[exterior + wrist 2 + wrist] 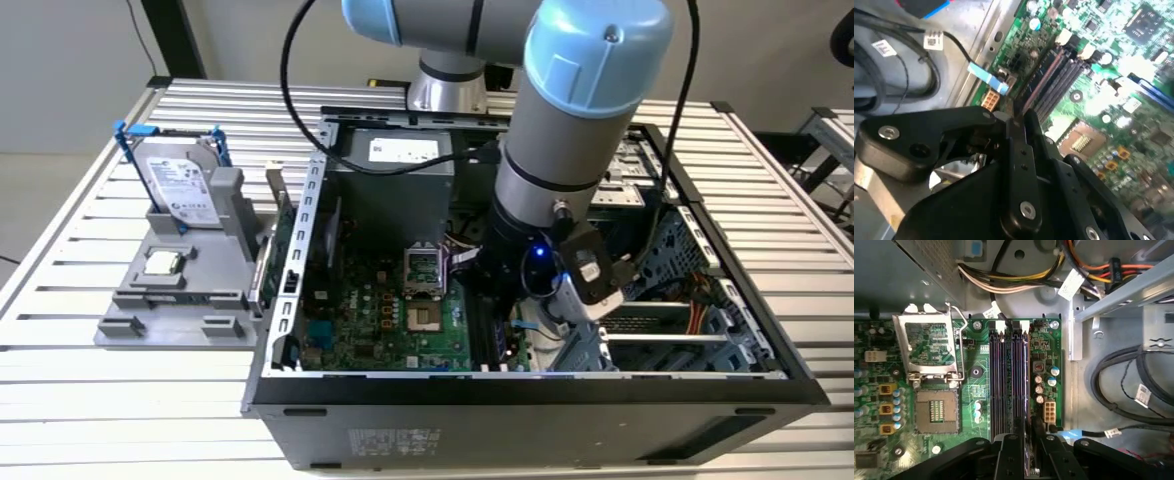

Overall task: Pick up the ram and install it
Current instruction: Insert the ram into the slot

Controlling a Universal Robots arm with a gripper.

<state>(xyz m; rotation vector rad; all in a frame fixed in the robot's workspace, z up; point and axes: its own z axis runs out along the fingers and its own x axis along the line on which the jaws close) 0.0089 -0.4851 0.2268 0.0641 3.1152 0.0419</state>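
Note:
My gripper point(514, 305) is down inside the open computer case point(534, 420), right over the black memory slots point(1001, 385) on the green motherboard point(380, 310). In the first wrist view its black fingers point(1010, 457) stand close together, straddling the outermost slot. A thin dark strip seen edge-on, the ram point(1027, 390), runs along that slot and between the fingers. In the second wrist view the gripper point(1016, 122) is closed narrow, in line with the slots point(1064, 65). How deep the ram sits in the slot is hidden.
An open processor socket point(936, 410) lies beside the slots. Cable bundles point(1134, 385) and a metal drive cage point(667, 330) crowd the other side. On the slatted table outside, a grey fixture point(174, 310) holds a silver hard drive point(180, 185) and a small square chip point(163, 263).

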